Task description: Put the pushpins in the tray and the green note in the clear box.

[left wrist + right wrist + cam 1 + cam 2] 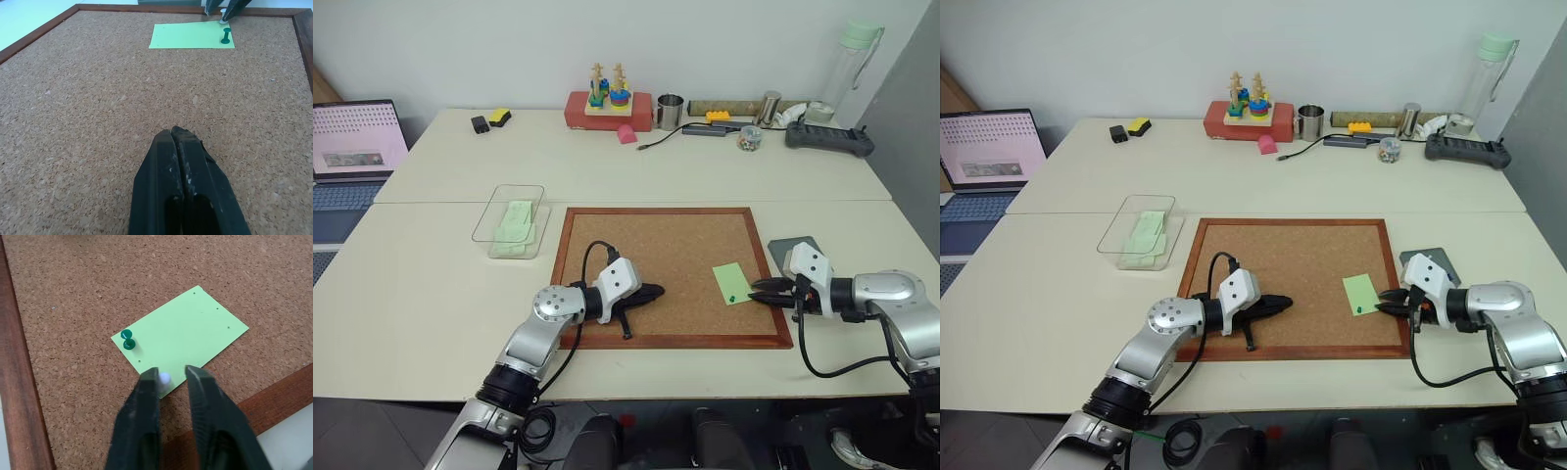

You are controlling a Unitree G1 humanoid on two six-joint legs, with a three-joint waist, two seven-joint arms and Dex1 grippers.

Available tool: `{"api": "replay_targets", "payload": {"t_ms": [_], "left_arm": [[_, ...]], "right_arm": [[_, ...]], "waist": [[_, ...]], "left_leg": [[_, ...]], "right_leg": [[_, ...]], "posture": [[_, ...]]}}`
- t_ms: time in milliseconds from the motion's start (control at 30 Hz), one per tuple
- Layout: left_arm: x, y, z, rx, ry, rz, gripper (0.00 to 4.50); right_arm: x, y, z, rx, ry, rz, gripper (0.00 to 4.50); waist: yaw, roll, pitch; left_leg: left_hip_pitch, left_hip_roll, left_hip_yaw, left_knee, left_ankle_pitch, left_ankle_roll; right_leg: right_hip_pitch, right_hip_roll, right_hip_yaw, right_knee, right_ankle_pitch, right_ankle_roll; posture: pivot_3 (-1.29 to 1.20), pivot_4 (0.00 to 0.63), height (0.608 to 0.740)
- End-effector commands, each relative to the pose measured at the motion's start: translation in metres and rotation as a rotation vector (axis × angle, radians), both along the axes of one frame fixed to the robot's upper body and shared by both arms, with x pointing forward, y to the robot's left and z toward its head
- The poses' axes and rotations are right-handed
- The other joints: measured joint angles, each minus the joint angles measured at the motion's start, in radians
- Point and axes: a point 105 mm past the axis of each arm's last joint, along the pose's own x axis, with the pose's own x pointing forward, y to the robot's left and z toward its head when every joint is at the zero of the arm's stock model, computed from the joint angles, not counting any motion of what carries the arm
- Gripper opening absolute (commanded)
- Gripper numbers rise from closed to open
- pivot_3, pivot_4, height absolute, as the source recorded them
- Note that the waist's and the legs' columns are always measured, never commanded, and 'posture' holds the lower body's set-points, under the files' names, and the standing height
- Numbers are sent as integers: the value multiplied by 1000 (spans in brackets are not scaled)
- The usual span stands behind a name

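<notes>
Your right end effector point(172, 375) is closing around a pale pin head point(165, 378) at the green note point(183, 335), still pinned to the cork board point(656, 255) by the dark green pushpin point(128, 340); left end effector point(176, 133) together; tray point(781, 247) partly hidden.

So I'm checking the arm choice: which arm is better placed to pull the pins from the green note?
The right. The right gripper is at the green note's near corner, fingers around a pale pin head, with the dark green pushpin beside it. The left gripper sits shut mid-board, farther off.
</notes>
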Motion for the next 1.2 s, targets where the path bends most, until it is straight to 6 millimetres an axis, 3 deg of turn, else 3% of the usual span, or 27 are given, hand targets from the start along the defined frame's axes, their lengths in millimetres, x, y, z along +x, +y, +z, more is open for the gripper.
{"api": "replay_targets", "payload": {"t_ms": [33, 467, 900, 1200], "left_arm": [[-3, 5, -11, 42, 21, 5, 0], [-3, 8, -13, 53, 20, 5, 0], [-4, 8, -15, 63, 22, -3, 0], [-4, 8, -16, 62, 23, -4, 0]], "right_arm": [[1, -2, 11, 8, -35, 3, 35], [-11, 5, 25, 71, -50, 32, 35], [-9, -1, 39, 158, -65, -35, 35], [17, -36, 69, 208, -179, -253, 35]], "waist": [[0, 0, 0], [1, 0, 0], [0, 0, 0], [0, 0, 0]], "left_leg": [[0, 0, 0, 0, 0, 0], [0, 0, -1, 0, 0, 0], [0, 0, -1, 0, 0, 0], [0, 0, 0, 0, 0, 0]], "right_leg": [[0, 0, 0, 0, 0, 0], [0, 0, -1, 0, 0, 0], [0, 0, 0, 0, 0, 0], [0, 0, 0, 0, 0, 0]], "posture": [[0, 150, 740], [0, 150, 740], [0, 150, 740], [0, 150, 740]]}}
